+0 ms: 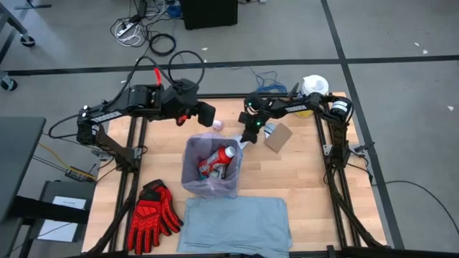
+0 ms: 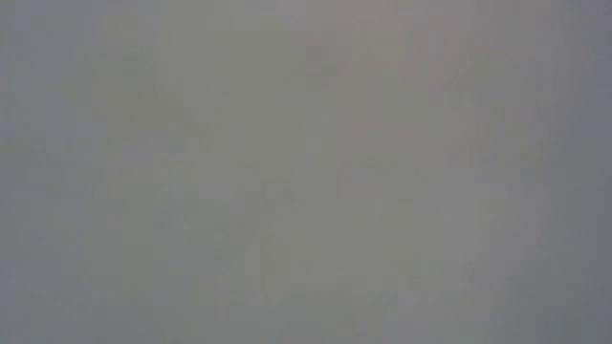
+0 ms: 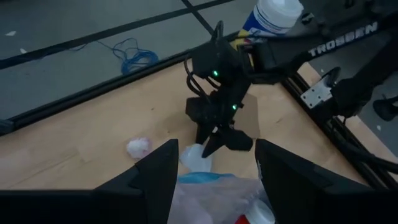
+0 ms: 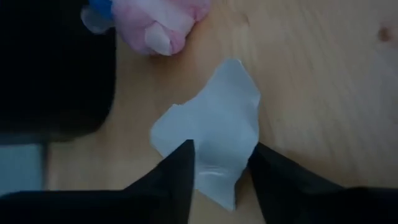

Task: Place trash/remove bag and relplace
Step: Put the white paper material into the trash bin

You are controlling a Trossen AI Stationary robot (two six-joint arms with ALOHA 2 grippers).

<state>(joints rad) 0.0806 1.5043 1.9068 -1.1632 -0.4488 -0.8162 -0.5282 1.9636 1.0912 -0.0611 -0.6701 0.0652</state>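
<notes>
A bin lined with the translucent pink-lavender bag (image 1: 211, 172) stands mid-table, and a white-capped little red bottle (image 1: 219, 161) lies inside it. A piece of crumpled white paper (image 4: 208, 127) lies on the wood just beyond the bin's far right corner. My right gripper (image 4: 221, 168) is low over the paper and closing on it. My left gripper (image 3: 217, 180) hangs open in the air above the bin's far rim, with nothing between its fingers. A brown cardboard piece (image 1: 278, 137) and a pink scrap (image 1: 217, 126) lie on the table nearby. My right gripper has the white paper's near part (image 4: 217, 155) between its two fingers, which meet the paper's two side edges. The fingers come slanting down from the table's far right. The paper lies on the wood, and its wider part spreads out beyond the fingertips.
A folded grey-blue liner (image 1: 235, 223) lies at the near edge and red gloves (image 1: 153, 211) at the near left. A yellow tub with a white lid (image 1: 312, 87) stands at the far right corner. Bare wood shows right of the bin.
</notes>
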